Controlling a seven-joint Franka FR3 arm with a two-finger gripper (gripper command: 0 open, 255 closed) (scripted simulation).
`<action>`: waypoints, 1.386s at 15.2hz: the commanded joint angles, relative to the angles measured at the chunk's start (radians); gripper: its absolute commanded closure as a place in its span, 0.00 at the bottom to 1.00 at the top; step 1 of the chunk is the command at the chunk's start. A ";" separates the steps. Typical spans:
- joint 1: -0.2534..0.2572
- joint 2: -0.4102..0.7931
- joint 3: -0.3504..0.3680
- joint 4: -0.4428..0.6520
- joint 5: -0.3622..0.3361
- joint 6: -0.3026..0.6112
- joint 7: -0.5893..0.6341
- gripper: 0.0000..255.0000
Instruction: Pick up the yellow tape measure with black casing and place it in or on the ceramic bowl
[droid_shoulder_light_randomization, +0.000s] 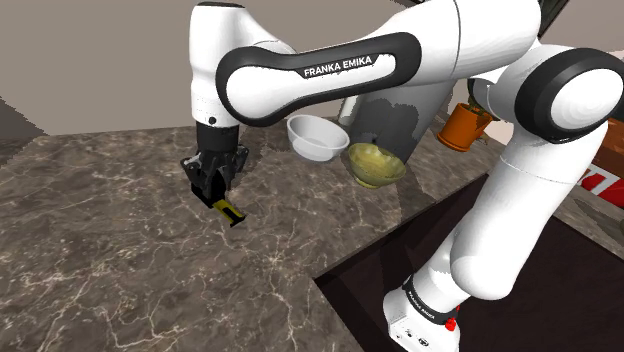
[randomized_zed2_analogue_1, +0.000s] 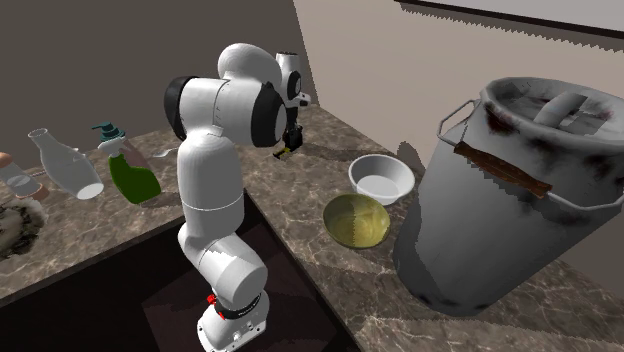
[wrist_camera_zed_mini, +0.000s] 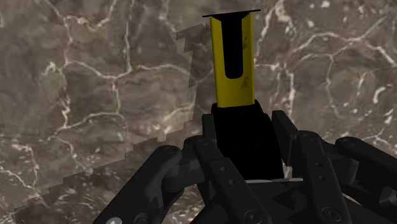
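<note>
Closest to you in the shoulder view is the dark stand (droid_shoulder_light_randomization: 350, 285), with the white arm reaching up and toward that view's left over the brown marbled tabletop (droid_shoulder_light_randomization: 120, 250). At its tip, your end effector (wrist_camera_zed_mini: 245, 137) points down and is clamped on the tape measure (wrist_camera_zed_mini: 234, 89): in the wrist view the black fingers press both sides of its black casing, and the yellow part sticks out past the fingertips toward the marble. From the shoulder view the tape measure (droid_shoulder_light_randomization: 230, 211) hangs tilted under the end effector (droid_shoulder_light_randomization: 218, 185), low over the tabletop; you cannot tell whether its lower end touches the surface. Farther back and toward that view's right sits the white bowl (droid_shoulder_light_randomization: 318, 137), upright, well apart from the tape measure. Just beside it is an olive-yellow bowl (droid_shoulder_light_randomization: 374, 163). Behind those stands a big grey metal pot (randomized_zed2_analogue_1: 500, 190), and beyond it an orange flower pot (droid_shoulder_light_randomization: 462, 125)
</note>
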 joint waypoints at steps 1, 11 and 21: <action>-0.001 -0.005 0.001 0.008 0.003 -0.012 -0.002 1.00; -0.005 -0.041 0.005 0.103 0.024 -0.138 -0.012 1.00; -0.003 -0.053 0.008 0.223 0.031 -0.269 -0.014 1.00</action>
